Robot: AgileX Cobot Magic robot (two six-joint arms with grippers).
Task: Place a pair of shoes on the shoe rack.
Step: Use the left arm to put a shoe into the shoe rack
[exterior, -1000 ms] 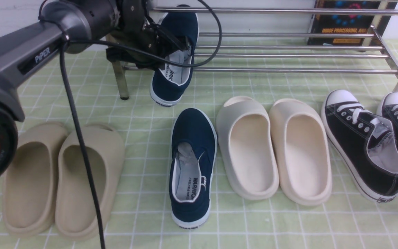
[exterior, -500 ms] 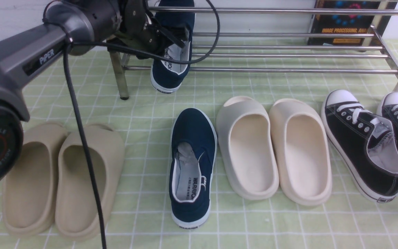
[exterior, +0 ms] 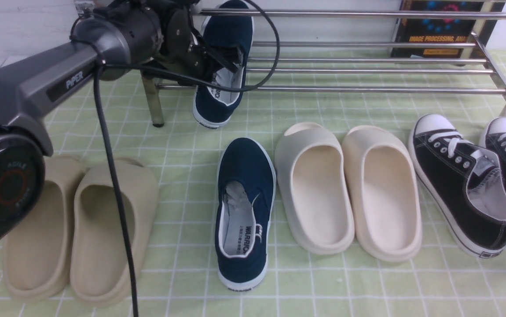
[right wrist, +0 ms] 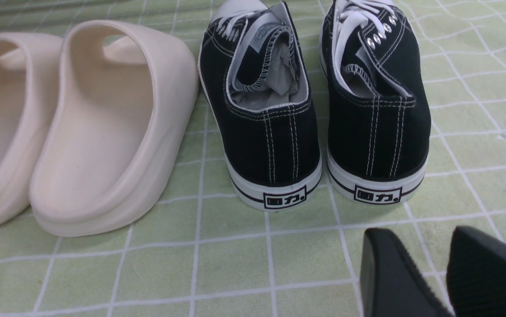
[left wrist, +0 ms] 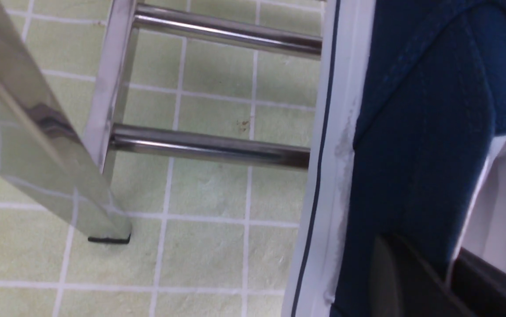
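Note:
One navy slip-on shoe [exterior: 224, 39] [left wrist: 420, 132] hangs tilted at the left end of the shoe rack [exterior: 367, 70]. Its toe is up over the chrome bars [left wrist: 209, 147] and its heel hangs low in front of the front bar, near the cloth. My left gripper [exterior: 231, 57] [left wrist: 449, 259] is shut on this shoe's side wall, one finger outside and one inside on the white lining. The other navy shoe [exterior: 246, 176] lies flat on the green checked cloth in front of the rack. My right gripper [right wrist: 429, 246] hovers open over the cloth by the heels of the black sneakers, holding nothing.
Beige slides [exterior: 77, 229] lie front left and cream slides [exterior: 345, 189] [right wrist: 112, 132] right of the navy shoe. Black lace-up sneakers [exterior: 460, 176] [right wrist: 270, 132] are at far right. The rack's left leg [exterior: 152, 101] [left wrist: 50, 132] stands beside the held shoe. A dark book [exterior: 438, 31] leans behind the rack.
My left arm has swung a little to the right with the navy shoe. The shoe first rose over the bars, then its heel came down again.

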